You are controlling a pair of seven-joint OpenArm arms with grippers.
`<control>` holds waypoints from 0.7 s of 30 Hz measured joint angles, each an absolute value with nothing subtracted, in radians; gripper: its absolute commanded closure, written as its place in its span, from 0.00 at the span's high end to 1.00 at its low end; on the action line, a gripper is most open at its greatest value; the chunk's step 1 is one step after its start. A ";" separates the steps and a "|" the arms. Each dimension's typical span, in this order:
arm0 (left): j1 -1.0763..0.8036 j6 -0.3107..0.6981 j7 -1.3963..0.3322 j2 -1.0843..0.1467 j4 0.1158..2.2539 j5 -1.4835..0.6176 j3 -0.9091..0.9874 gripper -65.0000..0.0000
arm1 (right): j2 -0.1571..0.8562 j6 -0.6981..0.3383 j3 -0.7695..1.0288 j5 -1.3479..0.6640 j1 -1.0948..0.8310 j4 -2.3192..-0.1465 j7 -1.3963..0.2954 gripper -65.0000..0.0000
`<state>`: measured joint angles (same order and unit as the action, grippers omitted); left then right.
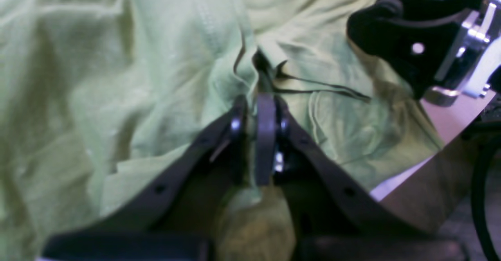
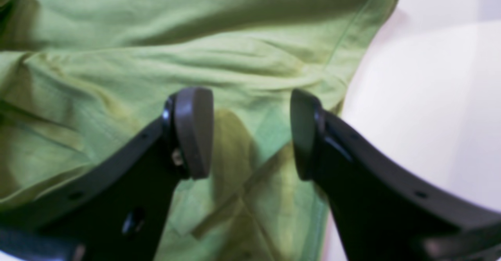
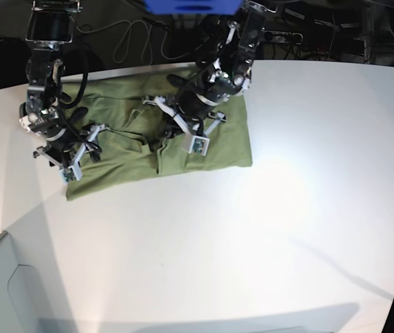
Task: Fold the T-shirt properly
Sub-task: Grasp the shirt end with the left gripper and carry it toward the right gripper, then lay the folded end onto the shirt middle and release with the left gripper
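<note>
T-shirt [image 3: 218, 142] fabric sits pinched in my left hand [image 1: 256, 108]; right hand [image 2: 250, 132] gapes wide, empty. I'd draw the fold flat and smooth.

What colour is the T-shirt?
Plain sage green T-shirt, no print; clearest in the right wrist view.
</note>
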<state>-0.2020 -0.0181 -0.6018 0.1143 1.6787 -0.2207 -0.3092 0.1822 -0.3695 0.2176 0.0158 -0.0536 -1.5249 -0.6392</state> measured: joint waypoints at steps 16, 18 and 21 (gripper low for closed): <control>-0.308 -0.011 -0.595 -0.001 1.922 -0.228 -0.261 0.50 | 0.183 -0.370 0.217 0.016 -0.053 -1.525 -0.636 0.46; -0.324 -0.012 -0.595 -0.014 1.904 -0.228 -0.195 0.46 | 0.183 -0.369 0.218 0.016 -0.054 -1.525 -0.636 0.46; -0.330 -0.023 -0.596 -0.014 1.869 -0.278 -0.119 0.44 | 0.182 -0.369 0.218 0.015 -0.054 -1.525 -0.636 0.46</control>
